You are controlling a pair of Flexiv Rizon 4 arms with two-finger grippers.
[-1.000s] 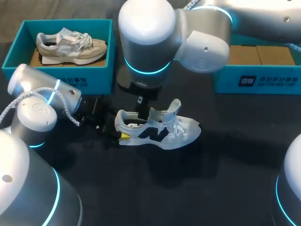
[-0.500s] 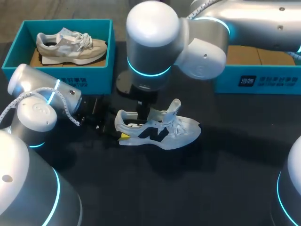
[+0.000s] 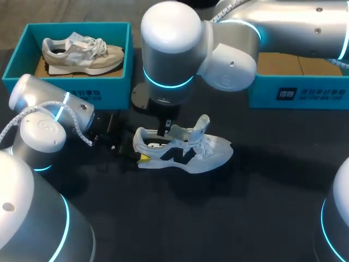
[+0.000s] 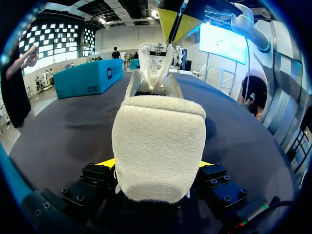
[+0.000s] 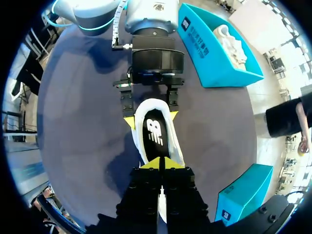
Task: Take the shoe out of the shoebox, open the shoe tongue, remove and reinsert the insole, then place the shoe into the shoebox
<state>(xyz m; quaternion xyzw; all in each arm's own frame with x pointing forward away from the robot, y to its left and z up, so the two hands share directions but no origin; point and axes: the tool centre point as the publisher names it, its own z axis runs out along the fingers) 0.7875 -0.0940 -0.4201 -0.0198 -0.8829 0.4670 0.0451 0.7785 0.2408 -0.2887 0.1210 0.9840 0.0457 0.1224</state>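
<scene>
Since half a second ago my right arm's big wrist housing has slid a little to the left, and the right gripper [image 5: 160, 165] has come down slightly towards the shoe's opening. The shoe and my left arm have not shifted.

The white sneaker [image 3: 182, 150] stands on its sole on the dark table [image 3: 262, 196], heel to the left and toe to the right. It is nearer to me than both teal boxes and outside them. The left gripper [image 3: 143, 158] pinches the heel, one yellow tip against each side. My right gripper hangs over the middle of the sneaker with its tips pressed together. The black insole [image 5: 156, 134] lies in the shoe just ahead of them, towards the heel. In the left wrist view those tips come down right at the top edge of the raised tongue [image 4: 156, 61]; I cannot tell whether they touch it.

The left shoebox [image 3: 103, 93], at the far left, holds a beige sneaker [image 3: 82, 54]. The right shoebox [image 3: 305, 93] sits at the far right.
</scene>
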